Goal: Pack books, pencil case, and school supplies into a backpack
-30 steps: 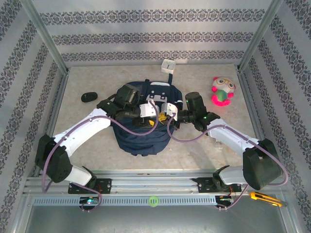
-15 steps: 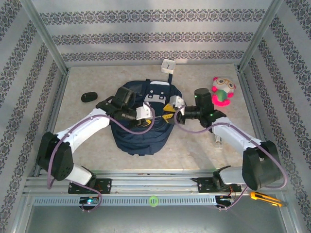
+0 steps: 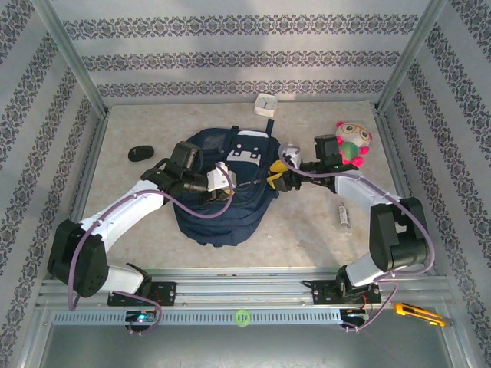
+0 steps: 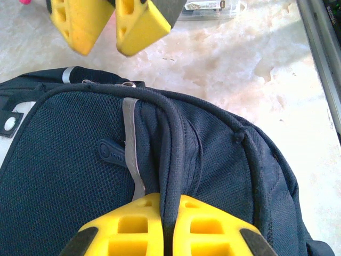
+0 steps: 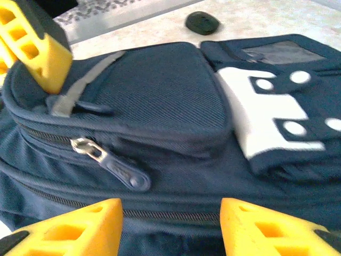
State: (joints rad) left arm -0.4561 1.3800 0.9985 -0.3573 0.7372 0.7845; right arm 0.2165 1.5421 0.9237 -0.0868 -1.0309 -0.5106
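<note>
The navy-blue backpack [image 3: 222, 201] lies flat mid-table, white patches toward the back. My left gripper [image 3: 229, 181] is over its middle and shut on a raised fold of its fabric [image 4: 169, 160]. My right gripper [image 3: 275, 175] stands open at the pack's right edge, apart from it. Its yellow fingers [image 5: 80, 229] flank a closed zipper line, with a zipper pull [image 5: 109, 162] just beyond. The small pale square clock-like object sits at the back edge behind the pack. The books are out of view.
A pink-and-green plush toy [image 3: 350, 143] sits right of the right wrist. A black oval object [image 3: 140, 153] lies left of the pack. A small clear packet [image 3: 343, 215] lies on the table at the right. Metal frame posts and patterned walls surround the table.
My left gripper has shut on the backpack fabric. My right gripper has opened and drawn back rightward off the pack toward the plush toy.
</note>
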